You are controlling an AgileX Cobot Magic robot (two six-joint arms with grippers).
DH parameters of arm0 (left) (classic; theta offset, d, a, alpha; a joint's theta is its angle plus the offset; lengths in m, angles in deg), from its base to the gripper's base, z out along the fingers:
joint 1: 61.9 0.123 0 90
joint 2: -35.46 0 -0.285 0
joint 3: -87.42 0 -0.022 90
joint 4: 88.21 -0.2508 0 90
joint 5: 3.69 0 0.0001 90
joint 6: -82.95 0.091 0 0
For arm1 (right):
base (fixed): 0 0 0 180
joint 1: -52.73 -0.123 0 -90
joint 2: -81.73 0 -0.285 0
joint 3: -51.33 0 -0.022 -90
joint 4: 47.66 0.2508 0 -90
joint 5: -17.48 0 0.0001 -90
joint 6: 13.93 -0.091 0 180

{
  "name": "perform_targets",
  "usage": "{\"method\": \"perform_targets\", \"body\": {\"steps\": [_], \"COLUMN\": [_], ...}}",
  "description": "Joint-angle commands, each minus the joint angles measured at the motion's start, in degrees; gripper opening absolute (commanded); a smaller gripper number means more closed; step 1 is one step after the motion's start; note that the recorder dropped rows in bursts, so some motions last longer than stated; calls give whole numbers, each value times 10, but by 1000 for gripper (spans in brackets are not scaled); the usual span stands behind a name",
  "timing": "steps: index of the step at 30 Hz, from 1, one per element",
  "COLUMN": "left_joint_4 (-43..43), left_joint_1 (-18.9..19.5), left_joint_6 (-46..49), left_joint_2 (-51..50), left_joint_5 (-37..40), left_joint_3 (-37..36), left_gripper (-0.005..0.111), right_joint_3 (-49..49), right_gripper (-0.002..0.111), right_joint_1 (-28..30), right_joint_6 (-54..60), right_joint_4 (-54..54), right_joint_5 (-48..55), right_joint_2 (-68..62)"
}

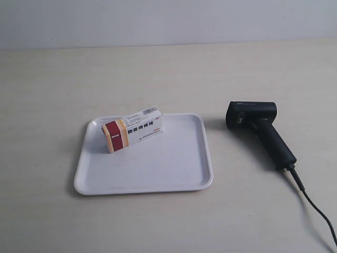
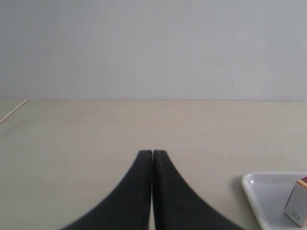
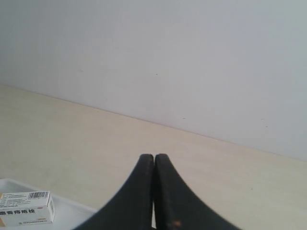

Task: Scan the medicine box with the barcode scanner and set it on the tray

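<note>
A: Where is the medicine box (image 1: 134,129) right now?

B: It sits inside the tray (image 1: 158,174), toward the far left corner as the exterior view shows it, turned at a slant. Its red and tan end faces the near side and the barcode panel is on top.

A: And the scanner?

B: The barcode scanner (image 1: 259,130) lies on its side on the table (image 1: 158,74), off the tray and just beside its right rim. Its head points toward the tray and its cable (image 1: 315,211) trails off to the near edge of the view. Nothing is holding it.

A: So what are the grippers doing?

B: Both are clenched with nothing in them. The left gripper (image 2: 152,154) has its fingertips pressed together above bare table, with a corner of the tray and box to one side. The right gripper (image 3: 154,158) looks the same, with the box visible to its left. Neither arm shows in the exterior view.

A: What does that tell you?

B: My judgement is that the task looks finished, with the box delivered, the scanner set down and the arms clear.

A: And the setting?

B: A pale, wood-toned tabletop, flat and matte, against a plain light grey wall (image 1: 168,21). Nothing else is on it.
</note>
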Motion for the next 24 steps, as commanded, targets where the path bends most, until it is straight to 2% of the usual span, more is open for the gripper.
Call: {"method": "perform_targets", "body": {"steps": [1, 10, 24], "left_joint_4": [-4, -16, -16], "left_joint_1": [3, 3, 3], "left_joint_6": [-22, -22, -22], "left_joint_2": [4, 4, 4], "left_joint_5": [5, 44, 41], "left_joint_3": [-1, -1, -1], "left_gripper": [3, 3, 3], "right_joint_3": [2, 2, 2], "right_gripper": [0, 0, 0], "right_joint_1": [3, 3, 3], "right_joint_6": [1, 0, 0], "right_joint_4": [2, 2, 2], "right_joint_5": [-5, -4, -4], "right_joint_2": [2, 2, 2]}}
